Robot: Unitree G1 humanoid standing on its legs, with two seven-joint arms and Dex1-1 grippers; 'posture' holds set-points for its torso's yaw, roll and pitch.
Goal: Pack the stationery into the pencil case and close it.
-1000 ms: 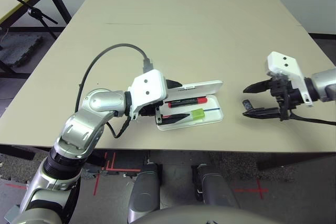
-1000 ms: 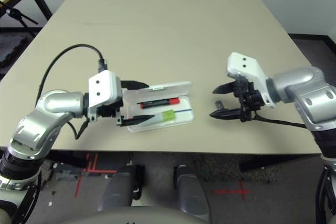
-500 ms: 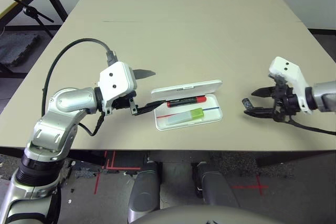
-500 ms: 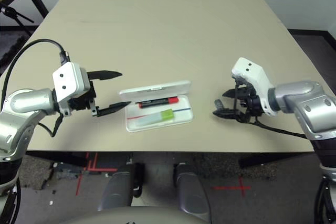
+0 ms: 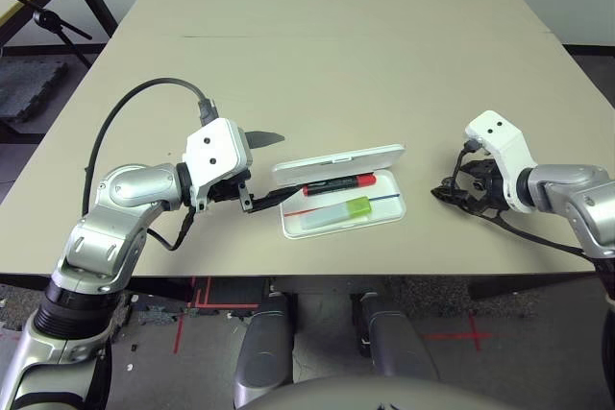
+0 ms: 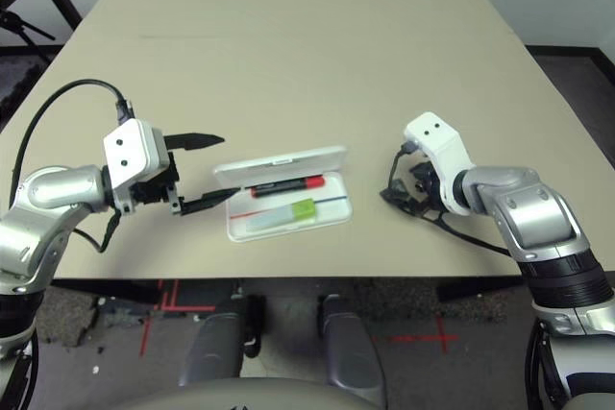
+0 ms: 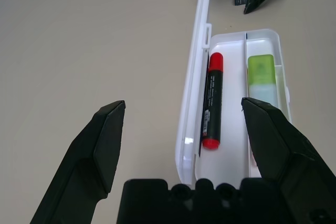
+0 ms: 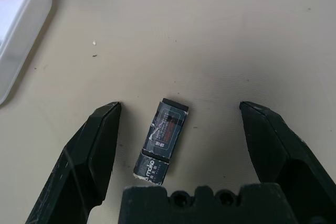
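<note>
The white pencil case [image 5: 392,210] lies open near the table's front edge, its lid [image 5: 336,156] raised along the far side. Inside it are the black marker with a red cap [image 5: 338,184] and the white highlighter with a green cap [image 5: 338,213]. My left gripper [image 5: 277,166] is open just left of the case, its fingers pointing at the case's left end. The tiny dark-grey piece [image 8: 161,139] lies flat on the table right of the case. My right gripper [image 8: 179,106] is open and low over it, one finger on each side, not touching.
The beige table [image 5: 336,45] stretches far behind the case. A black cable [image 5: 125,117] loops off my left wrist. A second table and a black stand [image 5: 43,12] are at the far left, beyond the table's edge.
My left gripper has pulled back leftward out of the case's left end. My right gripper has dropped toward the table and now straddles the dark-grey piece. The camera has shifted slightly.
</note>
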